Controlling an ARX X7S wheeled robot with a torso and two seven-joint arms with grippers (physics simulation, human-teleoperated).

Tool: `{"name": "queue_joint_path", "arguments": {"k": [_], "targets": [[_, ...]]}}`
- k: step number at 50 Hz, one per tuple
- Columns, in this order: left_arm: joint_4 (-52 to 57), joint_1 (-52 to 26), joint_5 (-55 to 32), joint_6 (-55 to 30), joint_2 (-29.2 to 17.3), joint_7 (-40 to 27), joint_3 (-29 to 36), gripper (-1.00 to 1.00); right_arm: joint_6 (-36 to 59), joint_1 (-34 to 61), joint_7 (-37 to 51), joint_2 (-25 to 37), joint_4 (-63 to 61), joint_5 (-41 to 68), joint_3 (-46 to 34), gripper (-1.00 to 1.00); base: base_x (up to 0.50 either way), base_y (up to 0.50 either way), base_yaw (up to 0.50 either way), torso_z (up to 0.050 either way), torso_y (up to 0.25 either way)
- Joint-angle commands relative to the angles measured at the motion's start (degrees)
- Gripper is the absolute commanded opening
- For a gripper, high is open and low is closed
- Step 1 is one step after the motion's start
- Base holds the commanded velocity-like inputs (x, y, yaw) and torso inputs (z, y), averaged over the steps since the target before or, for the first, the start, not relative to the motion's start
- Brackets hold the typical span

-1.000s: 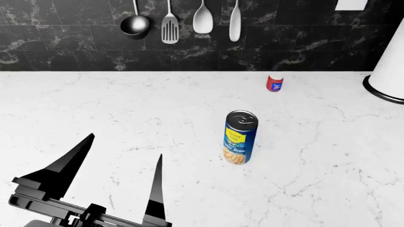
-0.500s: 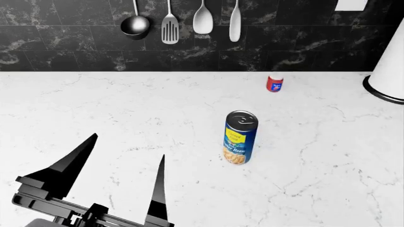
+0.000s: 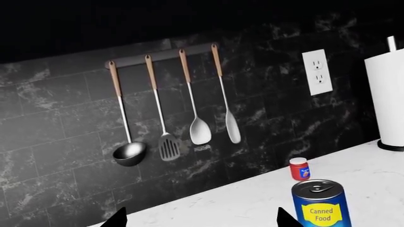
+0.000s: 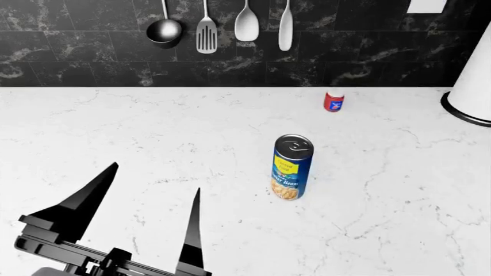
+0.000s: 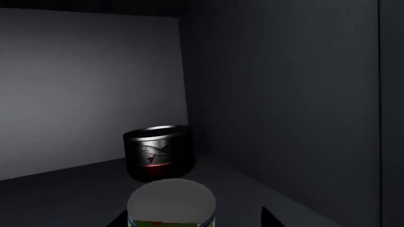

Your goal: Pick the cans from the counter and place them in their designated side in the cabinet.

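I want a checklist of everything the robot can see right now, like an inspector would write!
Surface: white marble counter, bare apart from two cans and a roll's base.
Job's things: tall blue can upright mid-counter; tiny red can upright near the wall; a green-labelled can and a dark can inside the dim cabinet.
Clutter: paper-towel roll.
Grippers: left gripper open and empty; right gripper tips flank the green-labelled can, grip unclear.
Cables: nothing seen.
Surroundings: black tile wall, hanging utensils, wall socket.
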Motion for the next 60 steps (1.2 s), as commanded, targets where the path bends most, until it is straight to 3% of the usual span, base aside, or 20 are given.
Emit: {"name": "queue_joint_path", "arguments": {"k": [1,20,32,45,60], "targets": [[0.0,0.3,0.66,0.1,-0.35,0.0,-0.29,1.0,4.88,-6.59,4.71,1.92,-4.14,16.89,-3.69,1.0,0.0,0.0,0.0,0.0,0.0],[0.0,2.87,2.75,-4.16,-3.09,0.0,-3.99,1.0,15.53,-8.45,25.62,6.12,-22.88,39.05,5.09,1.0,0.0,0.0,0.0,0.0,0.0],[0.0,3.17,5.09,-2.95,-3.8,0.0,-2.28,1.0,18.49,-7.04,35.66,10.21,-40.23,43.82,5.11,1.0,0.0,0.0,0.0,0.0,0.0],[0.0,6.18,6.05,-3.91,-3.05,0.0,-3.5,1.0,12.25,-12.86,44.46,16.09,-55.89,56.73,7.99,1.0,0.0,0.0,0.0,0.0,0.0],[0.0,8.62,3.18,-6.95,-0.44,0.01,-7.14,1.0,-1.46,-34.84,38.86,22.9,-72.15,57.04,17.13,1.0,0.0,0.0,0.0,0.0,0.0]]}}
